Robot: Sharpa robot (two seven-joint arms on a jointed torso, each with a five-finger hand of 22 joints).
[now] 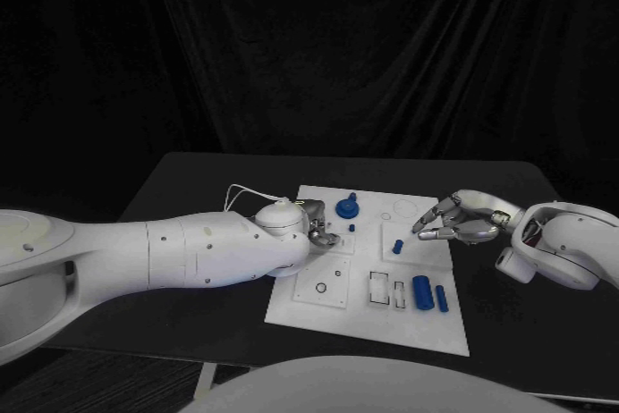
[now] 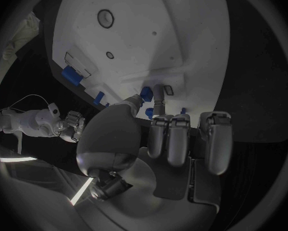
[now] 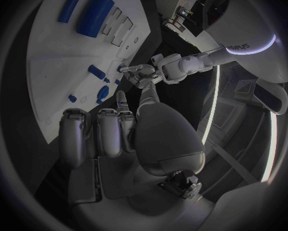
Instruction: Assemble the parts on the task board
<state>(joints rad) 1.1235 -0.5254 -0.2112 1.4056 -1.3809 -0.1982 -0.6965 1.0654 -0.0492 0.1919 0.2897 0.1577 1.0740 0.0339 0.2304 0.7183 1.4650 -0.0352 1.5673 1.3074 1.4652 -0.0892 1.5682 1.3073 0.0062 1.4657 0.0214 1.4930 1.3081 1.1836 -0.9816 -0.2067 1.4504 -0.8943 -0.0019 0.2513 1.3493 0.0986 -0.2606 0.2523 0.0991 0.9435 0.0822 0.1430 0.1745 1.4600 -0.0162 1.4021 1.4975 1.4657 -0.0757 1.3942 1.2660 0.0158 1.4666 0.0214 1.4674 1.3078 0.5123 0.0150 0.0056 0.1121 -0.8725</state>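
Note:
The white task board lies in the middle of the table. My left hand is over the board's left half. In the left wrist view this hand pinches a small blue part between thumb and a finger, close above the board. A round blue knob and a small blue peg stand just right of that hand. My right hand hovers at the board's right edge, fingers loosely bent, holding nothing. A short blue piece lies near it.
A thick blue cylinder and a thinner blue rod lie side by side on the board's near right part, next to rectangular slots. A round recess sits near the left edge. Black table surrounds the board.

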